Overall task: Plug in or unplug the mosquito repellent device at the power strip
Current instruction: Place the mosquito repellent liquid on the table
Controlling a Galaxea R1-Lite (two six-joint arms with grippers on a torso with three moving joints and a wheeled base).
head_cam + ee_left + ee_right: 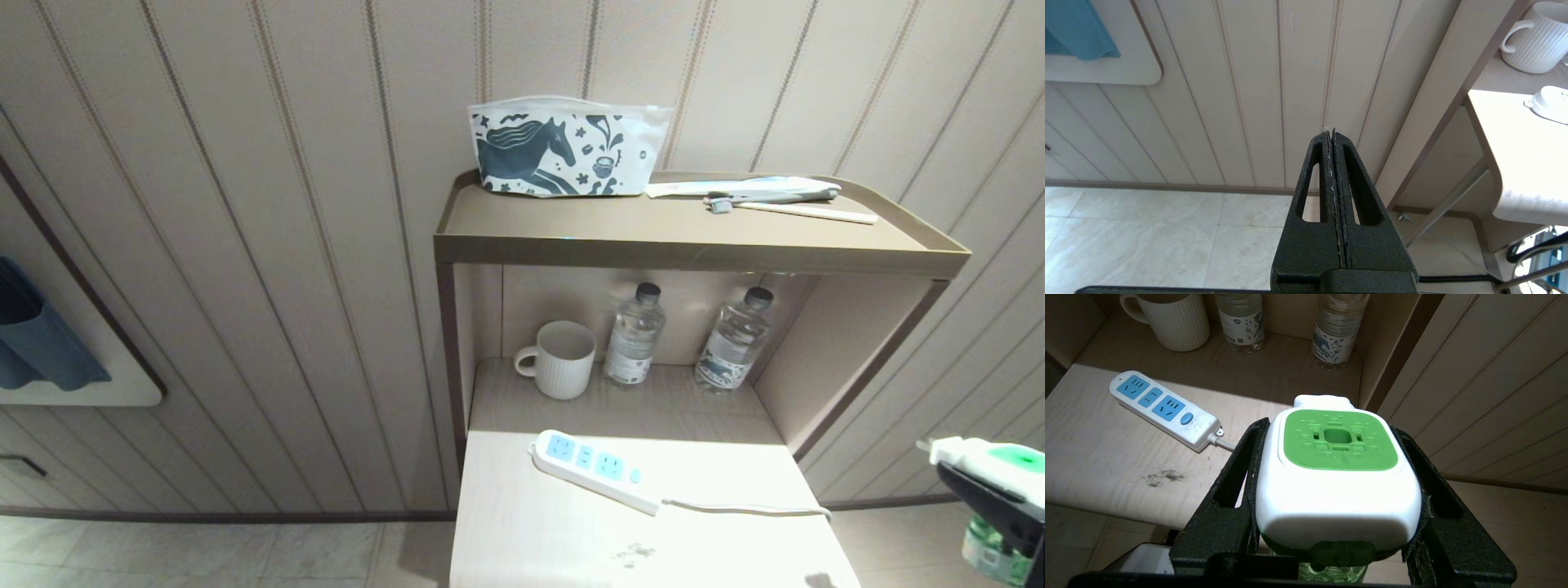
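Ribbed white mug (565, 358) and two clear water bottles (633, 336) are standing in the shelf recess behind the power strip (593, 469), well apart from it. Strip is lying flat on the pale woodgrain table (522, 531), sockets empty, cord trailing right. Right gripper (1337, 457) is clamping the smooth white, green-topped mosquito repellent device (1337, 477) off the table's right edge. Left gripper (1333, 136) is hanging beside the table, fingers pressed together, empty.

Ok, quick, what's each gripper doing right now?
Left gripper: closed, empty.
Right gripper: closed on the mosquito repellent device, off the table's right edge.
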